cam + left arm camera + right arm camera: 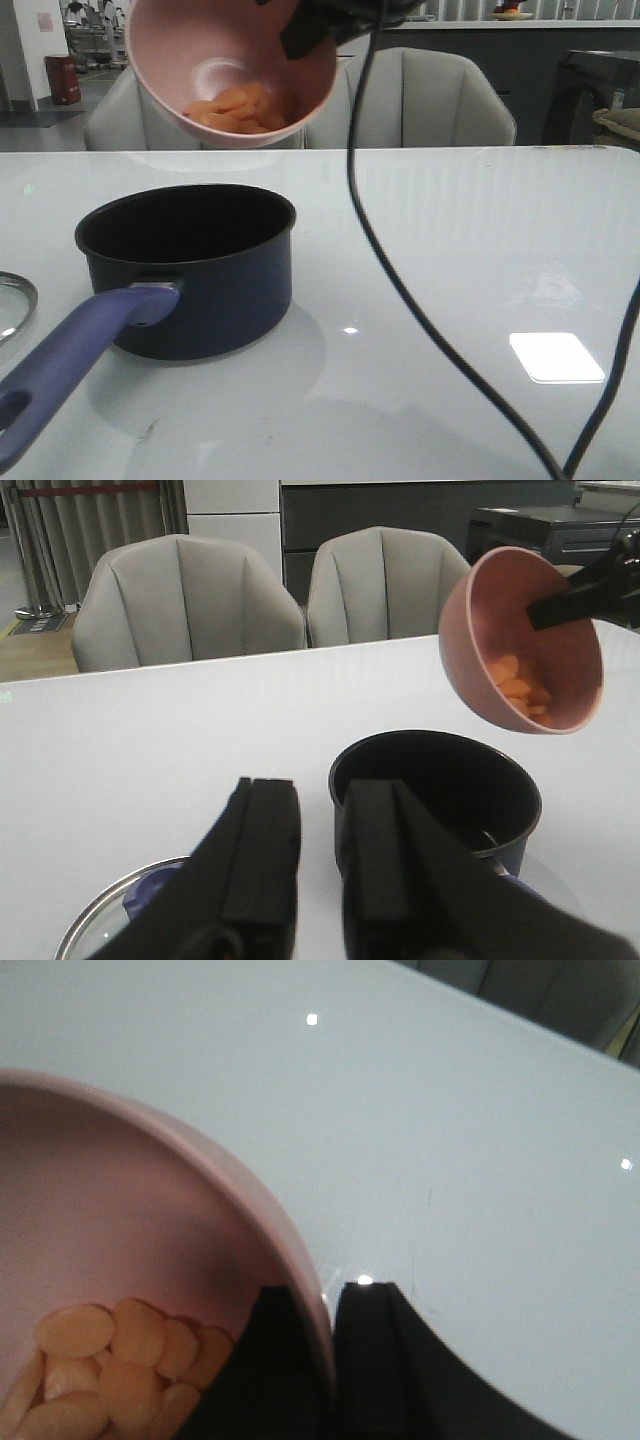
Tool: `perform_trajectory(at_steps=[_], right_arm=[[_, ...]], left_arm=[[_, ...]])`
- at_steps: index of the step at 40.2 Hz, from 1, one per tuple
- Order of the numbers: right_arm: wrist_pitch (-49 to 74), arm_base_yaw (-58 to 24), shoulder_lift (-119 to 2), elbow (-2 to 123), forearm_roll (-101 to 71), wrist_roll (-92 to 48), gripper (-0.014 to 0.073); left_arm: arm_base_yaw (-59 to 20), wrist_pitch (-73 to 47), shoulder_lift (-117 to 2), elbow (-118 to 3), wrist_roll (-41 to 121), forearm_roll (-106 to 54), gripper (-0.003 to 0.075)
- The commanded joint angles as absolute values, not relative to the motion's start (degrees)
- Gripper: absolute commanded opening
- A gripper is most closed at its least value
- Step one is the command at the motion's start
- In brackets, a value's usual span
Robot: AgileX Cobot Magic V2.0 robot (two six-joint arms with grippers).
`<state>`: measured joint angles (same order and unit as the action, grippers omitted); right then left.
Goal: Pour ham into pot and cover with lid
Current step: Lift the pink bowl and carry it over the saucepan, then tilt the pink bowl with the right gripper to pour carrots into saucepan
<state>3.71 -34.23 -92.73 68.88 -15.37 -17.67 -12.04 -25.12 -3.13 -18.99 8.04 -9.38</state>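
Observation:
My right gripper (328, 1305) is shut on the rim of a pink bowl (205, 50) and holds it tilted in the air above the pot (190, 270). The ham (238, 110) lies heaped against the bowl's lower side; it also shows in the left wrist view (520, 685) and the right wrist view (110, 1360). The dark navy pot stands on the table, black inside, its purple-blue handle (70, 360) pointing to the near left. The lid's (12, 305) metal rim shows at the left edge, flat on the table. My left gripper (318, 795) is mostly closed and empty, above the lid (110, 920) and beside the pot (435, 785).
The white table (470, 260) stretches to the right of the pot. A black cable (400, 290) hangs across the front view from the right arm. Two grey chairs (190, 600) stand behind the table's far edge.

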Motion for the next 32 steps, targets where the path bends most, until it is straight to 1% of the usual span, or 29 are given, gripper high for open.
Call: perform_trajectory(at_steps=[1, 9, 18, 28, 32], right_arm=[[-10.01, -35.43, -91.84, 69.83, -13.62, -18.33, 0.0139], [-26.86, -36.6, -95.27, 66.97, -13.61, -24.83, 0.0139], [-50.72, -38.94, -98.79, 63.0, -13.4, -34.1, 0.0139], [-65.13, -39.35, -101.8, 62.05, -2.45, -35.19, 0.0139], [-71.59, -39.35, -103.1, 61.96, -0.86, -35.26, 0.0139]], left_arm=[[-12.46, -20.37, -3.95, -20.48, 7.87, -10.11, 0.0195], [-12.46, -20.37, -3.95, -20.48, 7.87, -10.11, 0.0195], [-12.46, -20.37, -3.95, -20.48, 7.87, -10.11, 0.0195], [-12.46, -20.37, -3.95, -20.48, 7.87, -10.11, 0.0195], [-12.46, -20.37, -3.95, -20.48, 7.87, -10.11, 0.0195]])
